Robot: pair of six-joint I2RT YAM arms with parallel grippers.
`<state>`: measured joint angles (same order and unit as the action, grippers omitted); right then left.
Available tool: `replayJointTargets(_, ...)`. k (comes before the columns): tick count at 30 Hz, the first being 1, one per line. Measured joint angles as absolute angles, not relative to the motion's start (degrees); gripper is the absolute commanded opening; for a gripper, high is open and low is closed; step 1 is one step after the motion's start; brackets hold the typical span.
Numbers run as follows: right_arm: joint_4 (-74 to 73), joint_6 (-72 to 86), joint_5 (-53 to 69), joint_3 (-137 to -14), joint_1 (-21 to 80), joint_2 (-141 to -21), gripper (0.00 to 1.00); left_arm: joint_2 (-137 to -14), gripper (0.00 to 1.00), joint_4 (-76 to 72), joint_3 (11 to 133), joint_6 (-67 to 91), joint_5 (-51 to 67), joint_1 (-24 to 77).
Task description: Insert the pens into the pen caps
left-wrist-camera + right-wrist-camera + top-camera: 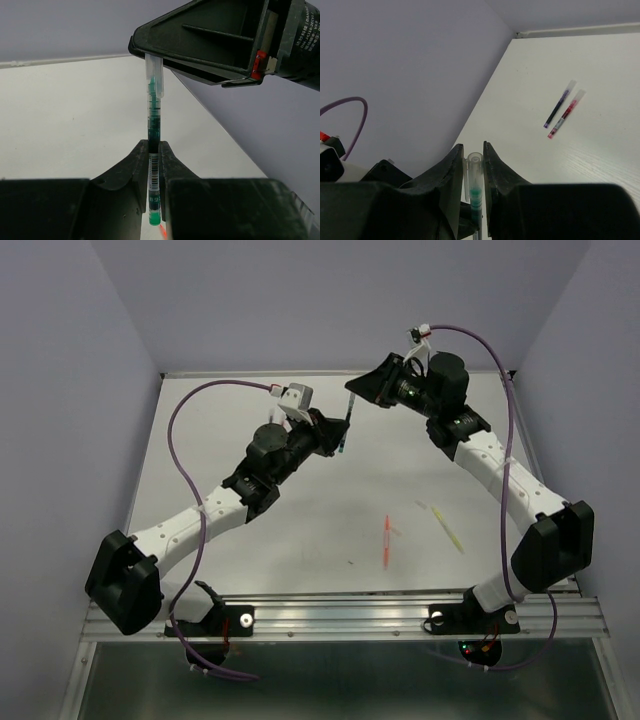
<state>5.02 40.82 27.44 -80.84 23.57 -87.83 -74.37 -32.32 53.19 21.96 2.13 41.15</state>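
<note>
The white counter [300, 520] spreads under both arms. The left hand [154, 150] is clamped on the green pen [153, 120], raised off the counter. The right hand [474, 155] is clamped on a clear pen cap [154, 75]. The orange pen [387, 540] and the pale yellow pen [447, 528] lie on the counter. The dark blue pen [559, 105] and the dark red pen [565, 114] lie side by side. The green pen's tip sits inside the cap.

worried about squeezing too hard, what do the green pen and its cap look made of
Green pen: probably thin clear plastic, glossy, since green ink shows through the barrel. Cap: pale, nearly see-through plastic; the pen's green end shows inside it.
</note>
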Motion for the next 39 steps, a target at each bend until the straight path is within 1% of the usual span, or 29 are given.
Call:
replayJointTargets(8,8.40,44.86,25.28,-76.75,23.20,-86.50,0.05,-75.42,0.00,-32.60,53.43,23.53,2.02,41.19)
replayJointTargets(9,8.62,44.97,25.26,-76.73,23.20,-86.48,0.01,-75.42,0.00,-32.80,53.43,23.68,1.85,41.19)
replayJointTargets(18,10.96,45.39,25.69,-76.66,23.11,-86.17,0.01,-75.42,0.00,-34.39,53.89,21.56,0.36,41.58)
replayJointTargets(27,12.01,43.07,26.55,-76.97,21.78,-86.28,0.01,-77.78,0.00,-30.37,59.16,13.96,-0.32,41.74)
replayJointTargets(39,11.81,41.25,26.74,-77.54,22.46,-87.24,0.01,-77.89,0.00,-27.57,60.01,12.01,-1.72,41.76)
